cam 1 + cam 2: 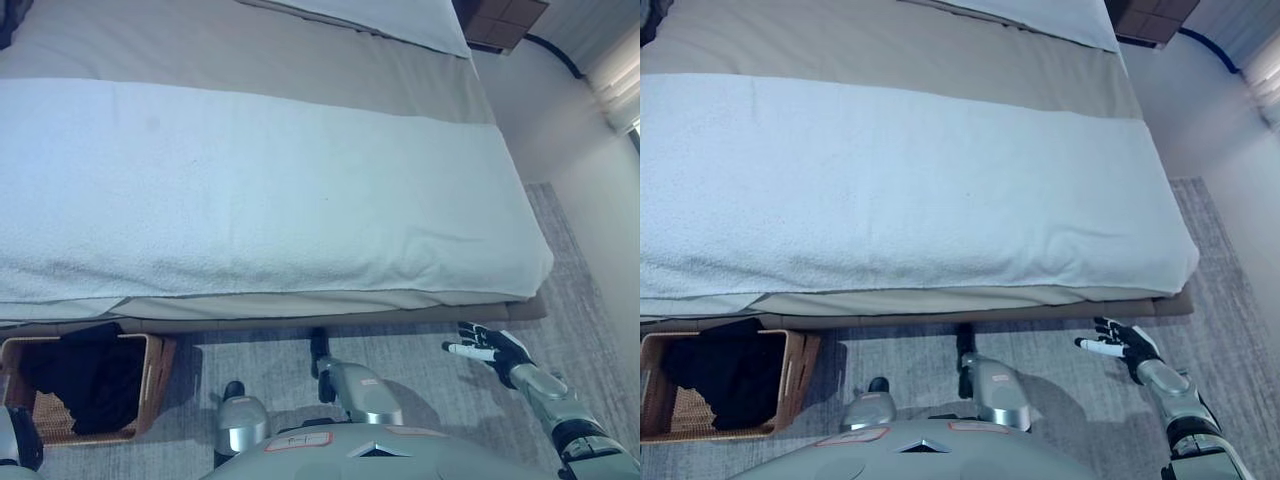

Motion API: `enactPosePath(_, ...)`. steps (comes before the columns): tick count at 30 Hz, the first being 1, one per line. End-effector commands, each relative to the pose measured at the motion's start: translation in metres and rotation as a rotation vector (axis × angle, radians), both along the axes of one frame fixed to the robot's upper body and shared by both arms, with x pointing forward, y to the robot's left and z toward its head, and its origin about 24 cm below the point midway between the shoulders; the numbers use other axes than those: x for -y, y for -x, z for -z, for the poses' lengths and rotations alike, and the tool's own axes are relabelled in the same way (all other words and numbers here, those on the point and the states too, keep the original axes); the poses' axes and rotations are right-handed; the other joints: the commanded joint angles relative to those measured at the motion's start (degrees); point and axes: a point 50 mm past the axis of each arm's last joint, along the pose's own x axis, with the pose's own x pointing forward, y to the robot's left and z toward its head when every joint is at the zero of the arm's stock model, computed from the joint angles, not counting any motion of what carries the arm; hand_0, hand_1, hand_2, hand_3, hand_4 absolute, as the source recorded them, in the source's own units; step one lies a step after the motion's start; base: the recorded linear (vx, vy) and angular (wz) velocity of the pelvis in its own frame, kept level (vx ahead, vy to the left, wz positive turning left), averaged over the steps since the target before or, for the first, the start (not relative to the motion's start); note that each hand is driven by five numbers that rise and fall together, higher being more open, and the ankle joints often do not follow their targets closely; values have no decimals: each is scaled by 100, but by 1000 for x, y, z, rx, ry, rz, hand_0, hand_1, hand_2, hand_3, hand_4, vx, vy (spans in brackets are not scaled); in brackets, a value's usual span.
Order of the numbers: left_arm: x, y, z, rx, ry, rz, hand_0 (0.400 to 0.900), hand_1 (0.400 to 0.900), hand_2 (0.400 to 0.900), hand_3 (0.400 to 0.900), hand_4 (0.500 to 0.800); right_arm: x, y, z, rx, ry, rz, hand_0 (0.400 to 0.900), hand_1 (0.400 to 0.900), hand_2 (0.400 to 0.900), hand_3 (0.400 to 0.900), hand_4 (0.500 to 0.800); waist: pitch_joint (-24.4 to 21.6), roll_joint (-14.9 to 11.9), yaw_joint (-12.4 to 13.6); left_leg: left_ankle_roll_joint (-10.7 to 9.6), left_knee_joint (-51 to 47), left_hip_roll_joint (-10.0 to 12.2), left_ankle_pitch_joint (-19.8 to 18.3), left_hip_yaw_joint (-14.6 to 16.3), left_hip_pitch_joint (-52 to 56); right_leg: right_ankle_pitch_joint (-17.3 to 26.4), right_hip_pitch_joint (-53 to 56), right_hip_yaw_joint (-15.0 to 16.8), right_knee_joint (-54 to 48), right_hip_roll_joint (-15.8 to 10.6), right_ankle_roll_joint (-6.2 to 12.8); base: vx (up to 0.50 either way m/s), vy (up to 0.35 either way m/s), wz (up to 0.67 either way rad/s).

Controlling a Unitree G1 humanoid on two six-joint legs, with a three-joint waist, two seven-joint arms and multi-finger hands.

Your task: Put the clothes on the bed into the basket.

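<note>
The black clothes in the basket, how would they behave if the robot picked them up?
Likely floppy: the black clothes lie slumped in the basket, one part draped over its rim. Probably light, and they would sag from a hand. They might snag on the woven wall.

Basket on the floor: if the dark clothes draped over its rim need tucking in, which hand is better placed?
Left, probably. The basket with the dark clothes sits at the robot's lower left, while the right hand hovers open at far right. The left hand isn't visible.
</note>
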Motion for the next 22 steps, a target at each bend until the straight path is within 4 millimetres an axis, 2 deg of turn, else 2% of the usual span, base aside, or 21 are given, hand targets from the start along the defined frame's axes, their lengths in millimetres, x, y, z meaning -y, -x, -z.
enactPosePath(1,-12,-27,-38,107,-176,88,900,900,900,900,800,34,-9,-24,65,98,49,900,900,900,900,800,-212,217,12,62,-185,103,-305,404,649,401,-349,309,56,-513,760,-4,-4,4)
enactPosePath(5,13,-85,-34,260,-167,285,900,900,900,900,800,32,-7,-23,71,97,57,900,900,900,900,800,-192,240,6,68,-167,89,-307,349,619,397,-342,269,57,-534,754,-3,-2,5)
enactPosePath(7,37,-119,-35,340,-169,439,900,900,900,900,800,30,-6,-21,76,92,64,900,900,900,900,800,-181,246,6,71,-161,84,-298,325,604,393,-324,237,52,-545,750,5,-5,7)
enactPosePath(9,71,-153,-31,431,-138,601,900,900,900,900,800,29,-6,-21,86,96,69,900,900,900,900,800,-181,247,-7,78,-169,75,-292,294,596,383,-315,220,55,-553,742,0,-9,7)
enactPosePath(11,100,-174,-26,482,-105,709,900,900,900,900,800,29,-6,-20,90,100,82,900,900,900,900,800,-190,250,-35,82,-184,73,-287,294,601,378,-310,210,58,-555,740,1,-7,2)
enactPosePath(16,171,-216,-13,529,3,942,900,900,900,900,800,28,-6,-14,53,127,107,900,900,900,900,800,-266,301,-121,100,-224,62,-313,315,666,378,-294,230,45,-564,727,23,-1,-6)
enactPosePath(22,227,-241,0,495,93,1105,900,900,900,900,800,28,-9,-11,34,155,137,900,900,900,900,800,-386,401,-243,123,-326,31,-301,357,757,384,-286,260,17,-571,738,25,8,-5)
